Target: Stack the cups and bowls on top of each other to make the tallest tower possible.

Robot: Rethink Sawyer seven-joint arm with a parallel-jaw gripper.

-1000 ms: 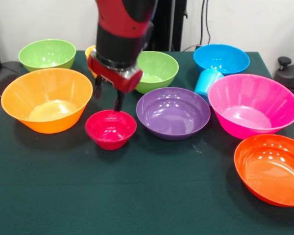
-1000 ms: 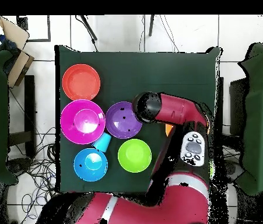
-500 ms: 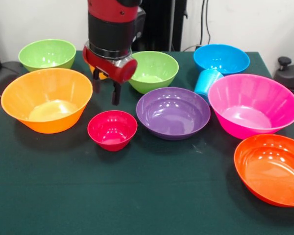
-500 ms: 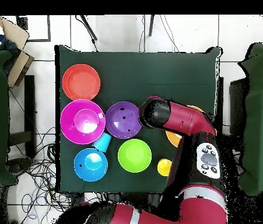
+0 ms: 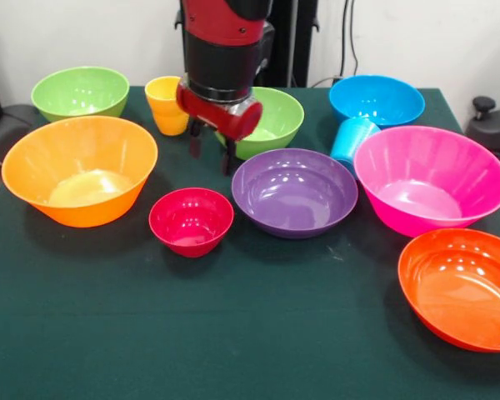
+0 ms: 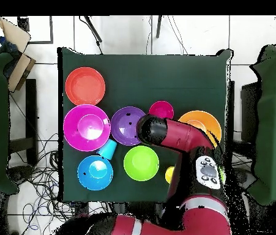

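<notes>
On the dark green table (image 5: 233,333), from near to far, sit the red-orange bowl (image 5: 462,287), small crimson bowl (image 5: 191,220), purple bowl (image 5: 294,192), then the empty gripper (image 5: 211,154), fingers apart, hanging before a green bowl (image 5: 271,117) and the yellow-orange cup (image 5: 167,105); no legible writing shows.

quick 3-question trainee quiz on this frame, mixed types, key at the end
1. True or false: the gripper holds the small glossy crimson plastic bowl.
2. Which bowl does the light blue plastic cup lean against?
A. large orange bowl
B. large pink plastic bowl
C. red-orange bowl
3. Fill in: the yellow-orange plastic cup stands ____ on the table.

Key:
1. False; the jaws are open and empty, above the table.
2. B
3. upright
</notes>
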